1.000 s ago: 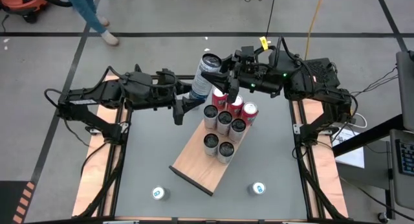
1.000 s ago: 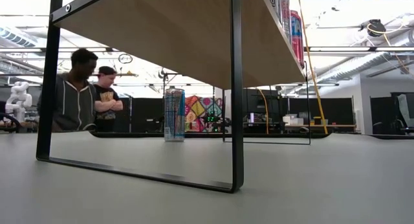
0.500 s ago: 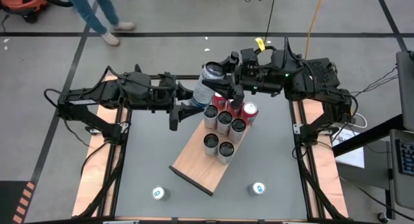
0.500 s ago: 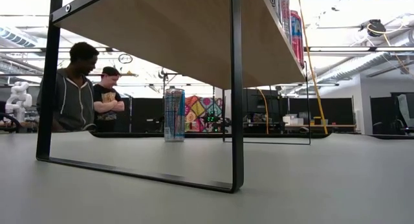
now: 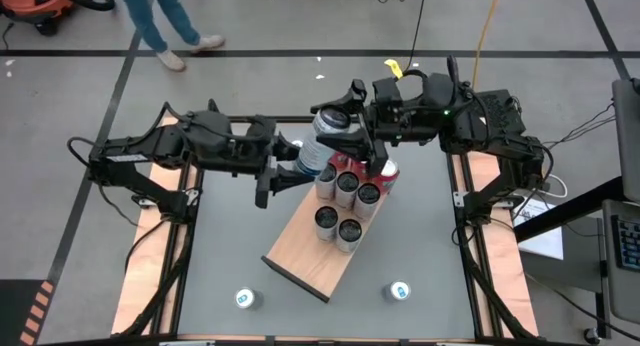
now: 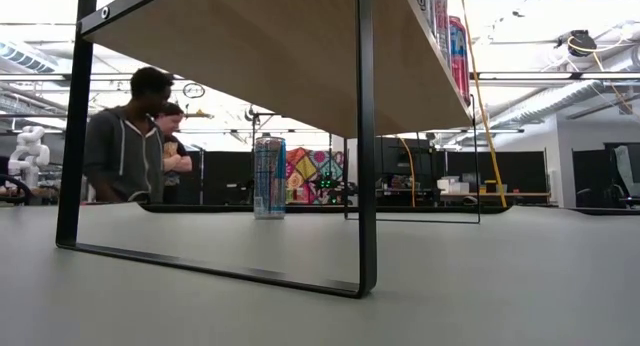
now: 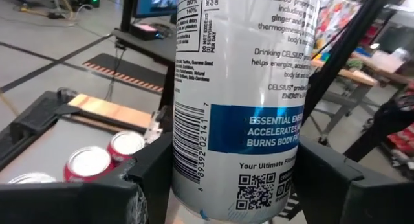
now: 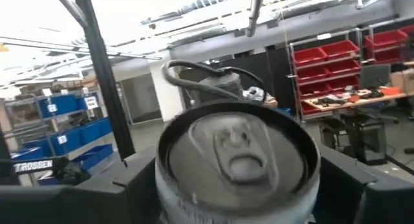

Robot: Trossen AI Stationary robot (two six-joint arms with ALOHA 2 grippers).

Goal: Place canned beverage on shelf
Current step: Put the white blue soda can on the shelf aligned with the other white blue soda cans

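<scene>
Handover above the shelf [image 5: 300, 256]. The tall white-and-blue Celsius can [image 5: 318, 144] is held aloft over the far end of the board, beside the cluster of cans [image 5: 348, 191] already standing there, its long axis tilted. The left pincer [image 5: 292, 168] is clamped on the can's lower body; the right pincer [image 5: 352, 121] straddles its top end, fingers apart, grip uncertain. Three more cans [image 5: 245, 299] remain on the table [image 5: 230, 246].
</scene>
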